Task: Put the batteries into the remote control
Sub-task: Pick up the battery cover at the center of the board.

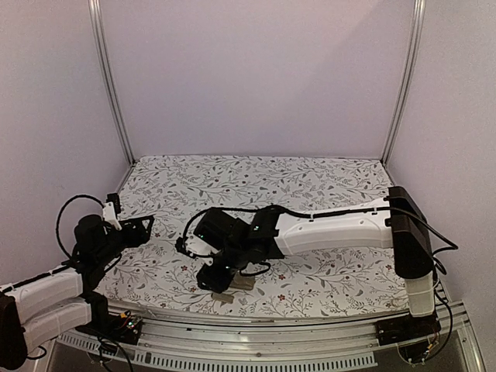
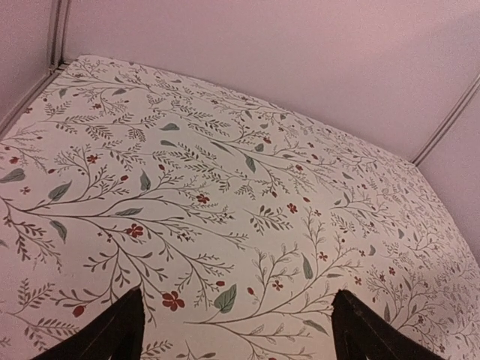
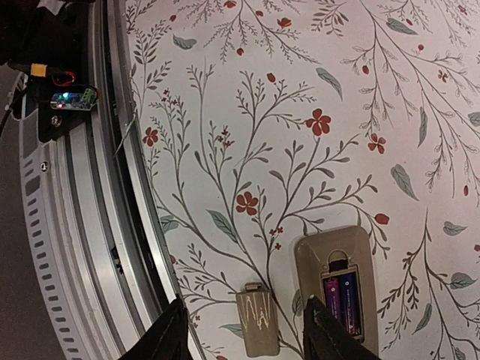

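The remote control (image 3: 311,274) lies face down on the floral cloth, its greyish-tan back up. Two batteries (image 3: 343,302), purple and blue, lie side by side in its dark recess. A tan battery cover (image 3: 257,322) lies loose on the cloth just left of the remote. My right gripper (image 3: 247,341) is open and empty above the cover, with one finger on each side of it in view. In the top view my right gripper (image 1: 215,277) is over the remote (image 1: 244,282) near the front edge. My left gripper (image 2: 240,341) is open and empty at the left (image 1: 143,226).
The aluminium front rail (image 3: 82,225) runs close beside the cover, with a small lit circuit board (image 3: 71,97) on it. The floral cloth (image 2: 225,150) stretches back to the pale walls. Cables hang by both arms.
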You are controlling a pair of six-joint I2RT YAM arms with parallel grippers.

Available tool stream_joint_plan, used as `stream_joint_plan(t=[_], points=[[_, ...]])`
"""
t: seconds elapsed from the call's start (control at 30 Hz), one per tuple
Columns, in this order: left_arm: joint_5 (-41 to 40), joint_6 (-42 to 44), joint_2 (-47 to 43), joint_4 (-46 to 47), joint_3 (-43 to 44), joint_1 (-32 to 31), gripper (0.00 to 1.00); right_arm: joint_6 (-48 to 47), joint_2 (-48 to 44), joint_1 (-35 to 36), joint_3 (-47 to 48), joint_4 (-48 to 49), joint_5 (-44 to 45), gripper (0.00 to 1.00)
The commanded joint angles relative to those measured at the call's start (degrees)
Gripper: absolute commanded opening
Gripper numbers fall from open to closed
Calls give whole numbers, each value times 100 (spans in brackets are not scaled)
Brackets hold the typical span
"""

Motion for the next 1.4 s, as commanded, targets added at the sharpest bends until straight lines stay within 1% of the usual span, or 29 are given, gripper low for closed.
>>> stream_joint_plan(t=[0.0,0.07,0.2,0.5,0.67,0.8,0.93,1.13,1.27,1.37], points=[[-35,-4,-3,21,-67,-62,86,373,284,66,124,-551,220,51],[-54,0,7,21,-67,-63,86,342,371,66,163,-573,126,50],[-51,-14,81,12,-67,-64,86,283,521,80,201,-562,52,45],[-47,-40,128,12,-75,-61,86,162,757,109,220,-521,-73,45],[-38,-61,146,12,-75,-61,86,107,815,128,220,-530,-108,41],[-42,-70,154,12,-75,-62,86,115,875,143,222,-566,59,40],[-55,-78,150,12,-81,-62,86,98,909,179,224,-589,188,34],[-55,-92,139,8,-84,-59,86,75,971,266,233,-711,384,32],[-64,-93,128,3,-84,-62,86,54,1014,318,285,-724,374,36],[-64,-100,119,3,-84,-62,86,41,1047,347,339,-723,533,33]])
